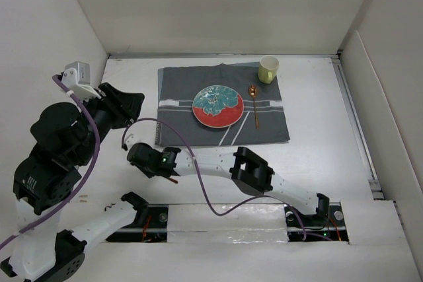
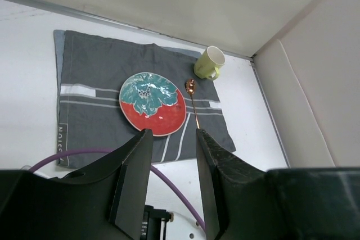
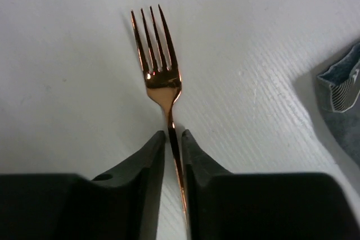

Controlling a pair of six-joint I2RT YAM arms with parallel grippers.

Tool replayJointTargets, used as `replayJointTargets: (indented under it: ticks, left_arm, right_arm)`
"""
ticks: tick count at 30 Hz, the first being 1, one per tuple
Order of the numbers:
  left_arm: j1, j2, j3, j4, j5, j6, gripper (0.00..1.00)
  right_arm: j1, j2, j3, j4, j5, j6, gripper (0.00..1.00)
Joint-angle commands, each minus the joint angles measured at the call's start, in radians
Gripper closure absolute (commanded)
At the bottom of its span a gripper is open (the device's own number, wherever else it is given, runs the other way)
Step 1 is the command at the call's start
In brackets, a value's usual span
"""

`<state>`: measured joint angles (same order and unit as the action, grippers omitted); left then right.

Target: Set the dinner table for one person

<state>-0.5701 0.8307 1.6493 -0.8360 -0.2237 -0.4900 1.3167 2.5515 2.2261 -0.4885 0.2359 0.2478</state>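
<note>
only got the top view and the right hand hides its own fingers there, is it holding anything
Observer: Yes. The right wrist view shows the right hand closed on the handle of a copper fork.
Operator: which way do the tines point
Observer: Straight away from the hand, over the white dinner table.
Operator: and the left hand
Observer: Its wrist view shows the left hand open, nothing between the fingers.

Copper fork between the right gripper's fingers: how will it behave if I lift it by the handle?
The fork looks like rigid polished metal, so it probably won't bend but may slip. The right gripper pinches its narrow handle behind the heavier tines, so it could pivot tines-down.
</note>
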Motion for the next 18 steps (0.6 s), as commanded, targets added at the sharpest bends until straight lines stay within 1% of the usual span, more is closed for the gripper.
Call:
replayJointTargets:
  ticks: [1,2,3,5,8,9,10,12,14,15,16,18]
  left_arm:
    - [-0.005,-0.013,-0.009,0.025,-0.019,0.013,0.66]
    - [-0.005,-0.013,-0.013,0.028,-0.019,0.013,0.66]
    - [-0.005,-0.015,-0.017,0.029,-0.022,0.013,0.66]
    - [-0.005,-0.015,-0.022,0.043,-0.023,0.011,0.66]
    - [-0.005,-0.007,-0.028,0.058,-0.031,0.018,0.66]
    - [-0.005,-0.002,-0.028,0.06,-0.037,0.019,0.66]
    - [-0.005,0.001,-0.029,0.066,-0.04,0.021,0.66]
    - [-0.005,0.01,-0.034,0.081,-0.046,0.018,0.66]
    - [-0.005,0.011,-0.049,0.106,-0.042,0.007,0.66]
    - [-0.005,0.01,-0.069,0.115,-0.04,0.001,0.66]
    - [-0.005,0.008,-0.086,0.13,-0.037,-0.004,0.66]
    - [-0.005,0.008,-0.126,0.164,-0.034,-0.019,0.66]
  right_arm:
    - [0.024,-0.013,-0.057,-0.044,0.083,0.01,0.92]
    - [0.024,-0.017,-0.059,-0.044,0.08,0.016,0.98]
    - [0.024,-0.023,-0.054,-0.047,0.086,0.034,1.0]
    - [0.024,-0.043,-0.025,-0.05,0.089,0.057,1.0]
    - [-0.033,-0.097,0.072,-0.058,0.089,0.114,1.0]
    - [-0.069,-0.112,0.114,-0.059,0.098,0.146,1.0]
    - [-0.089,-0.131,0.127,-0.062,0.103,0.162,1.0]
    - [-0.132,-0.181,0.133,-0.05,0.109,0.209,1.0]
    - [-0.201,-0.209,0.119,-0.048,0.112,0.252,1.0]
    - [-0.224,-0.221,0.118,-0.054,0.124,0.312,1.0]
    - [-0.269,-0.221,0.119,-0.058,0.125,0.339,1.0]
    - [-0.309,-0.214,0.118,-0.044,0.125,0.416,1.0]
